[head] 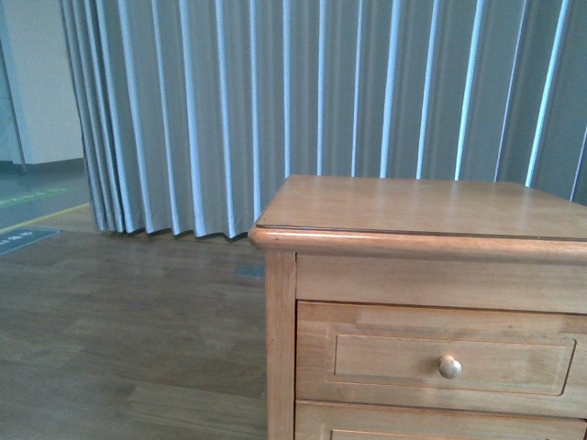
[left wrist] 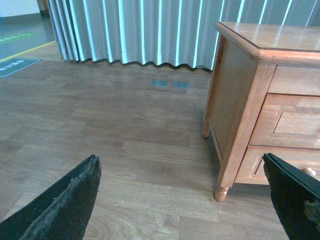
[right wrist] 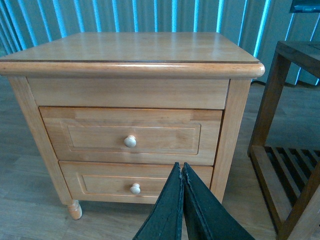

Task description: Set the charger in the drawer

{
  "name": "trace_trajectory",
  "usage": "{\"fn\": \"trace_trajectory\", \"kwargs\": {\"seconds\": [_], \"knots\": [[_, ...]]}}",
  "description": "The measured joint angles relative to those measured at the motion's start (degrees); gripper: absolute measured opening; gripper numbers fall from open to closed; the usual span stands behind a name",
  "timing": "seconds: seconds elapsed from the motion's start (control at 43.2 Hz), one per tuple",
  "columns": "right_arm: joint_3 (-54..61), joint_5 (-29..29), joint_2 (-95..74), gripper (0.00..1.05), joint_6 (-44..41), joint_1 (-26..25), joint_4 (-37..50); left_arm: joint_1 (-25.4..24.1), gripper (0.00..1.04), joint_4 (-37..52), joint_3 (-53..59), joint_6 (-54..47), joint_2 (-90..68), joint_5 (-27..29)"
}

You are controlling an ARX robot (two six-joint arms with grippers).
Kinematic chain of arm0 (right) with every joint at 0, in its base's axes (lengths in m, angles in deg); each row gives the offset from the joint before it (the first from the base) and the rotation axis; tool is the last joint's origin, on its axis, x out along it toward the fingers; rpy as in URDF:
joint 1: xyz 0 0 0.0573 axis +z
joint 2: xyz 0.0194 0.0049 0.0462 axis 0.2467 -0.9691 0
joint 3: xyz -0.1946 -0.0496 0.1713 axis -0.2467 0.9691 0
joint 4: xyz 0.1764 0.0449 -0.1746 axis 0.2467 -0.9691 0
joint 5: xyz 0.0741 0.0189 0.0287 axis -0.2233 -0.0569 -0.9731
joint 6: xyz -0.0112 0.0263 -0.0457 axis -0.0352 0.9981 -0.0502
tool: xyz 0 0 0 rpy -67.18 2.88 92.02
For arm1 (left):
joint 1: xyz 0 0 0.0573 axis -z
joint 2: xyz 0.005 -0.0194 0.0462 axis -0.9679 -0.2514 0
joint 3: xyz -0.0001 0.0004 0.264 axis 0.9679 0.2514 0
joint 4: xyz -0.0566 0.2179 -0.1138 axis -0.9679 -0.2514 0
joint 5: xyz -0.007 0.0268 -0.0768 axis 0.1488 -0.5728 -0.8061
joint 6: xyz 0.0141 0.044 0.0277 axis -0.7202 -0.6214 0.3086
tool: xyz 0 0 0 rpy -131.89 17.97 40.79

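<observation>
The honey-brown wooden cabinet [head: 422, 220] stands on the wood floor. Its upper drawer [right wrist: 130, 136] is closed, with a round pale knob [right wrist: 130, 141]; the drawer also shows in the front view [head: 449, 359] and partly in the left wrist view [left wrist: 295, 125]. The lower drawer [right wrist: 125, 182] is closed too. The charger is not in view in any frame. My right gripper [right wrist: 181, 167] is shut and empty, in front of the cabinet, low near the lower drawer. My left gripper [left wrist: 182, 165] is wide open and empty, over the floor to the left of the cabinet.
A dark wooden slatted shelf [right wrist: 287, 150] stands close to the cabinet's right side. Grey pleated curtains [head: 303, 101] hang behind the cabinet. Wood floor [left wrist: 115, 130] spreads to the cabinet's left. The cabinet top [right wrist: 135, 47] bears nothing.
</observation>
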Motion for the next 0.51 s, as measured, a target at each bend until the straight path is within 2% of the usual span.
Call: {"fn": "trace_trajectory", "kwargs": {"seconds": [0.509], "knots": [[0.0, -0.02, 10.29, 0.02, 0.0, 0.0, -10.23, 0.0, 0.99, 0.0, 0.0, 0.0, 0.0, 0.0]]}}
